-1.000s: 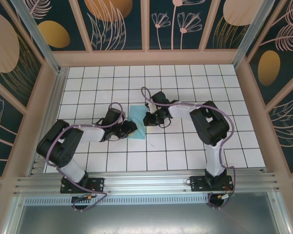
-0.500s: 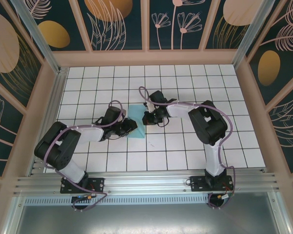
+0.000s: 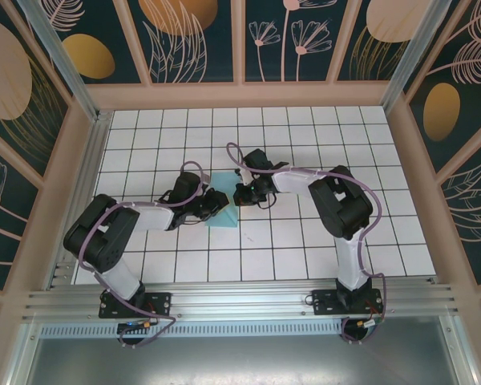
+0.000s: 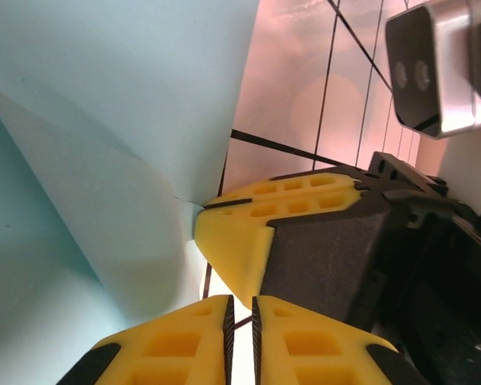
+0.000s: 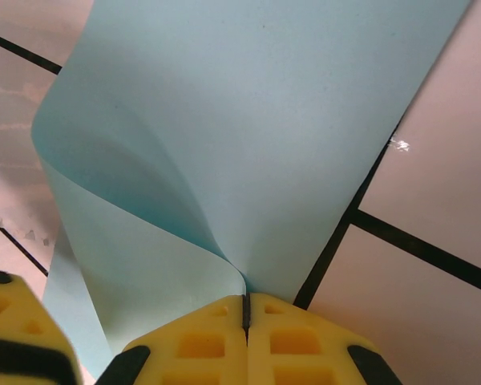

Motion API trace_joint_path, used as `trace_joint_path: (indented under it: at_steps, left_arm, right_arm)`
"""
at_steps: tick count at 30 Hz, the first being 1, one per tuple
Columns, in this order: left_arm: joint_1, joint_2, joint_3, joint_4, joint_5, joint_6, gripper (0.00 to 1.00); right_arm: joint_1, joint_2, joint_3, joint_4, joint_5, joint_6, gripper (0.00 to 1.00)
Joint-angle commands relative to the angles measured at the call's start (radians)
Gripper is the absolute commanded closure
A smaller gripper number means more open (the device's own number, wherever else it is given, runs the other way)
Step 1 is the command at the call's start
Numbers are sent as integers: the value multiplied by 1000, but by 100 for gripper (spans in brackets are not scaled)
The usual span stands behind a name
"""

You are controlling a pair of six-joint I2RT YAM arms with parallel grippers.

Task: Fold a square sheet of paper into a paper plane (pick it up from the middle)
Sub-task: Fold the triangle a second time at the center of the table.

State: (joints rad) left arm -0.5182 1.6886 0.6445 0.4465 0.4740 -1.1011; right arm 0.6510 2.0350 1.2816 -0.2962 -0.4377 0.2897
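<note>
The square sheet of paper (image 3: 224, 212) is light turquoise and lies on the tiled table between my two grippers. My right gripper (image 5: 245, 298) is shut on a curled-up edge of the sheet (image 5: 248, 120), which bends into a soft fold at the pinch. In the top view the right gripper (image 3: 242, 195) is at the sheet's right side. My left gripper (image 3: 216, 200) is low over the sheet's left part. Its jaws (image 4: 240, 298) are closed to a thin slit with bare table showing through it. The lifted paper (image 4: 104, 120) is to the left of them. No folded plane shape is visible.
The right gripper's yellow fingertip (image 4: 240, 233) sits just beyond my left jaws, with its wrist camera (image 4: 433, 68) above it. The left gripper's yellow finger (image 5: 12, 325) shows at the lower left of the right wrist view. White grid table (image 3: 305, 241) has wooden walls around it.
My left gripper has moved right and a little away from the bases, onto the sheet's left part. The right gripper has stayed pinched on the paper, shifting slightly left.
</note>
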Motion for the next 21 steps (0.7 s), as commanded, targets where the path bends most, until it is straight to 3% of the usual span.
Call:
trace_joint_path:
  at_steps: [1,21]
  left_arm:
    - [-6,19,32,-31,4,13,84]
    - [-7,84,37,-68,-7,32,85]
  right_arm:
    - [10,63,3,-55,65,-6,94]
    - [9,73,4,-64,71,8,94]
